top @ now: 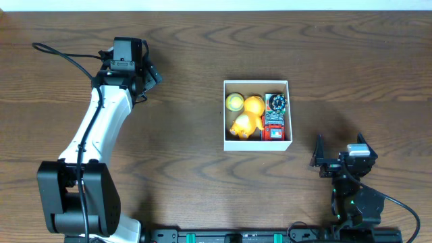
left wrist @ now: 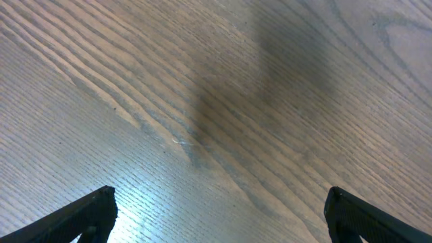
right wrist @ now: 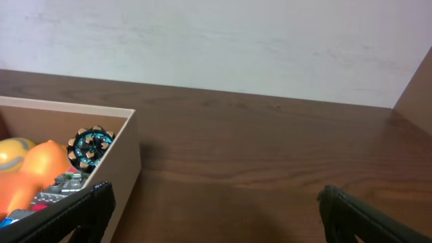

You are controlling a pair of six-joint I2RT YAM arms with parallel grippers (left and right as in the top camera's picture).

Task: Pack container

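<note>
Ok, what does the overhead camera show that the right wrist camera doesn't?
Only overhead: the left arm and the open left gripper, well off to the left of the box, and all four of the box's walls.
Both: the pale wall behind the table, the box's far right corner, the orange toy and the round teal-and-black toy inside it, the open right gripper, and the wooden tabletop.

Open table (top: 189, 61) all round container (top: 257, 146); toys (top: 254, 116) crowd its inside.
</note>
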